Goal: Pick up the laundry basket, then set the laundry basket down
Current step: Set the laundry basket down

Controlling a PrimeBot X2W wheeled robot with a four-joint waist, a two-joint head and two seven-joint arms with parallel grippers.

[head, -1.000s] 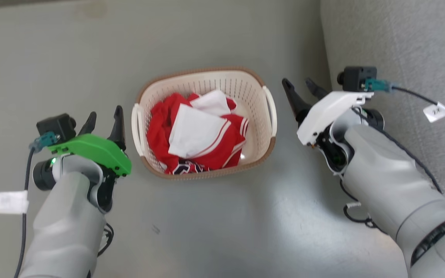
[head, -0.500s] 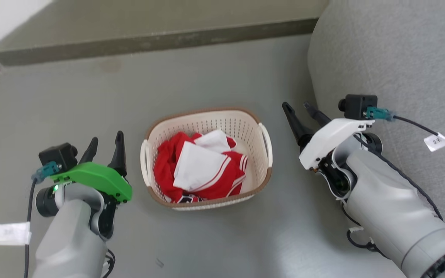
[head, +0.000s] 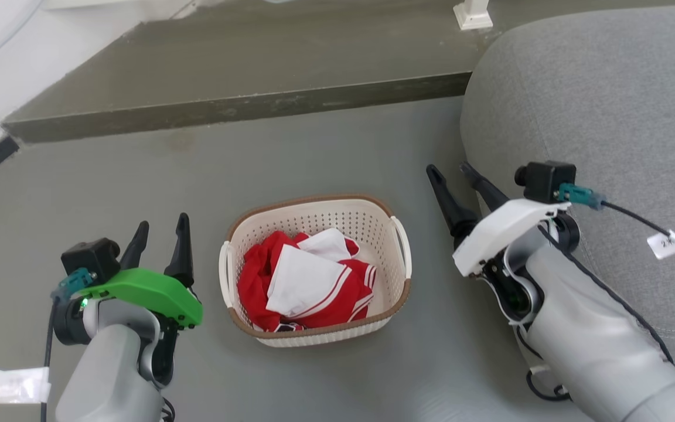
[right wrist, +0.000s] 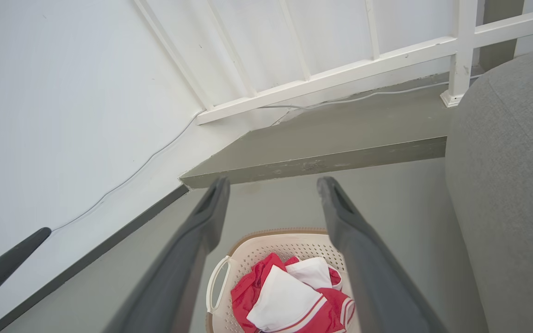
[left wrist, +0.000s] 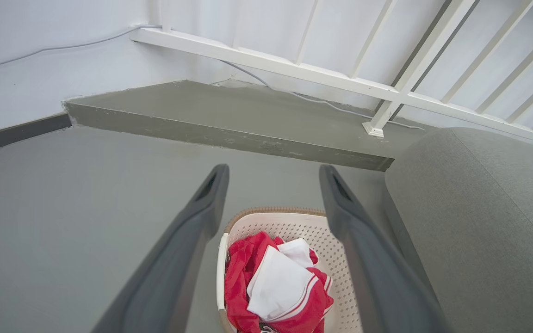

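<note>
Cream plastic laundry basket (head: 326, 221) is sitting on the grey floor (head: 314, 158) w/ red-white clothes (head: 302, 281) inside. Left gripper (head: 163, 223) and right gripper (head: 449, 170) are flanking it, fingers spread, holding nothing, not touching it. Lift prob. pending.

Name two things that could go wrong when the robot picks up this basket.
The left gripper and right gripper are open, apart from the laundry basket; uneven grips on its side handles could tilt it, spilling the clothes. The right forearm sits close to the sofa and might brush it.
</note>
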